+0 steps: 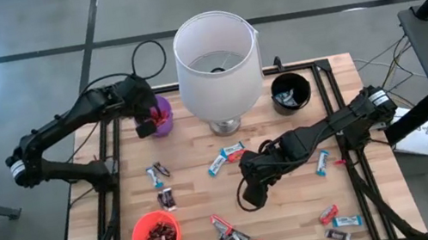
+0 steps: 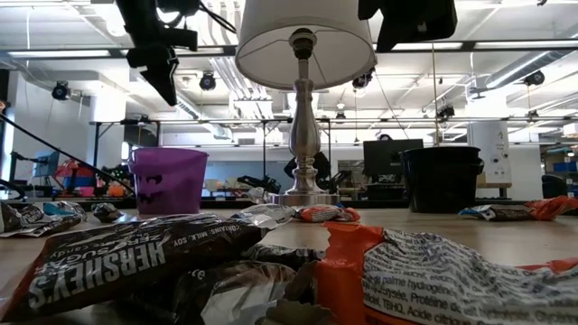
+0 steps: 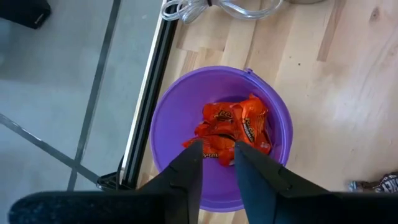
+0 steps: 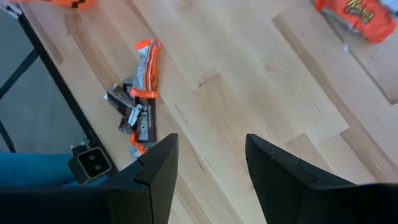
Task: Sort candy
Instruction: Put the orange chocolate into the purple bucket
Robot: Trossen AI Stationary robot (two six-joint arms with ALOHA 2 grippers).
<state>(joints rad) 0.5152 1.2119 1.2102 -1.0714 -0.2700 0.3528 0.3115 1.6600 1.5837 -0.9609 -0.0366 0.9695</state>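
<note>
The worktop (image 1: 283, 117) is pale planked wood with a dark rail along each side; its widest bare stretch lies in the middle, between the lamp base and the near edge. The lamp (image 1: 216, 58) stands at the far centre — a white drum shade over a turned metal stem — and takes up the middle of the far strip.

Three cups sit on the wood: a purple cup (image 1: 161, 116) at the far left, just inside the left rail, a black cup (image 1: 289, 92) at the far right, and a red cup (image 1: 156, 236) near the front left, with dark-wrapped pieces inside.

The left claw (image 3: 217, 160) hangs straight over the purple cup, its fingers a narrow gap apart and holding nothing. Below it, crinkled orange candy (image 3: 233, 130) lies in the cup's bottom.

The right claw (image 4: 208, 162) hovers over bare wood right of centre, fingers partly open and empty, with clear room on all sides.

Loose candy (image 1: 225, 157) is scattered flat over the wood in shiny foil wrappers: a few blue-and-white pieces near the lamp base, two groups on the left, a heap (image 1: 234, 237) at the front centre, one blue piece (image 1: 321, 163) on the right and three or so at the front right corner.
</note>
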